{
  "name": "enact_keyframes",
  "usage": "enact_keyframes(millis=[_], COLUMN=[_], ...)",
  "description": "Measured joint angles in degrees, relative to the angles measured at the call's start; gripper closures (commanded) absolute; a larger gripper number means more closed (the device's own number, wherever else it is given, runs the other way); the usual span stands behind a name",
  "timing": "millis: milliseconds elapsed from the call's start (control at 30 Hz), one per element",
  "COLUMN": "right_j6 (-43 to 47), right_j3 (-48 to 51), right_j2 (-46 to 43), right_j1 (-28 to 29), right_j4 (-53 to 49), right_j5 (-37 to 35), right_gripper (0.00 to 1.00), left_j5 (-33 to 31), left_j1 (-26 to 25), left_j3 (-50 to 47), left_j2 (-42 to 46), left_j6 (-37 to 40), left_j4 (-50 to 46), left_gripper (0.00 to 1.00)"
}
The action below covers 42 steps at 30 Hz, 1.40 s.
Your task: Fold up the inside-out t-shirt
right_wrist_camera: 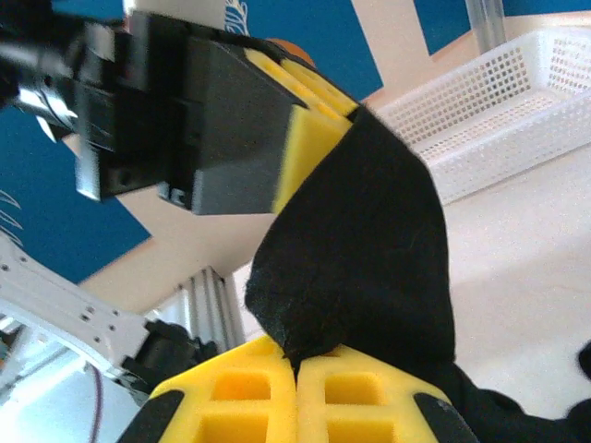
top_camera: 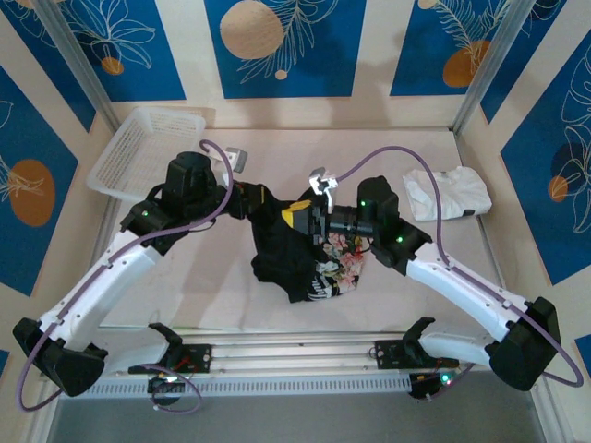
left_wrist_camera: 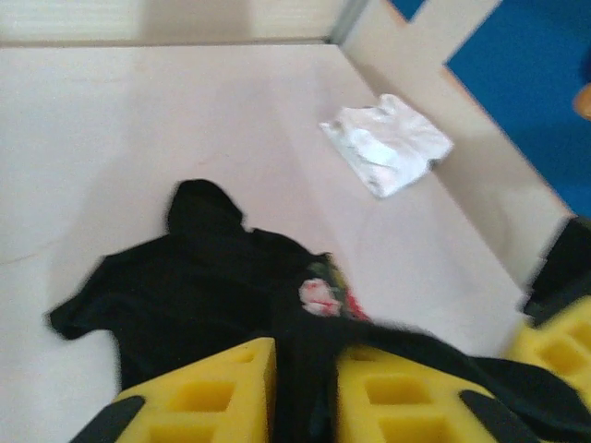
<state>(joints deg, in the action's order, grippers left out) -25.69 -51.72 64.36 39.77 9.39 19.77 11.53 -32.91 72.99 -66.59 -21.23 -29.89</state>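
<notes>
One pinch holds the inside-out t-shirt (top_camera: pixel 294 263), bunched at the middle of the table (top_camera: pixel 185 286). The left gripper (left_wrist_camera: pixel 305 369) is opening, and the right gripper (right_wrist_camera: pixel 295 365) clamps a fold of its black cloth.

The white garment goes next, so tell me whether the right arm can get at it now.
Probably not yet. The white garment lies close by with nothing in between, but the right fingers are shut on the black t-shirt and must let go first.
</notes>
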Motion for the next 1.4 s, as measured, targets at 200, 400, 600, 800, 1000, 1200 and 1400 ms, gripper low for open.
enact_keyframes(millis=[200,400,600,800,1000,1200,1400], right_j6=[-6.9,-8.0,-8.0,-7.2,-2.9,1.6,4.8], right_j3=[1.1,1.1,1.1,1.1,1.6,1.8,1.9], right_j2=[0.0,0.0,0.0,0.0,-3.5,-6.7,-6.8], right_j1=[0.0,-0.4,-0.5,-0.5,-0.8,-0.9,-0.9], right_j4=[3.7,3.9,3.9,3.8,1.2,-0.2,-3.3], right_j5=[-1.4,-3.4,-4.5,-5.4,-9.2,-12.0,-14.3], right_gripper=[1.0,1.0,1.0,1.0,1.0,1.0,1.0], left_j5=[-6.6,-6.9,-2.3,0.0,2.2,6.1,10.6], left_j1=[0.2,0.2,-0.8,-1.0,-0.9,0.2,0.6], left_j3=[-1.8,-6.8,-10.2,-12.7,-12.9,-13.1,-13.1], left_j2=[0.9,5.2,4.4,1.5,1.4,2.6,6.8], left_j6=[0.9,-1.0,-3.7,-5.8,-5.7,-5.7,-5.2], left_j4=[-1.2,-2.4,-1.9,-0.8,-1.1,-1.0,-1.0], left_gripper=[0.45,0.22,0.21,0.45,0.73,0.92,0.92])
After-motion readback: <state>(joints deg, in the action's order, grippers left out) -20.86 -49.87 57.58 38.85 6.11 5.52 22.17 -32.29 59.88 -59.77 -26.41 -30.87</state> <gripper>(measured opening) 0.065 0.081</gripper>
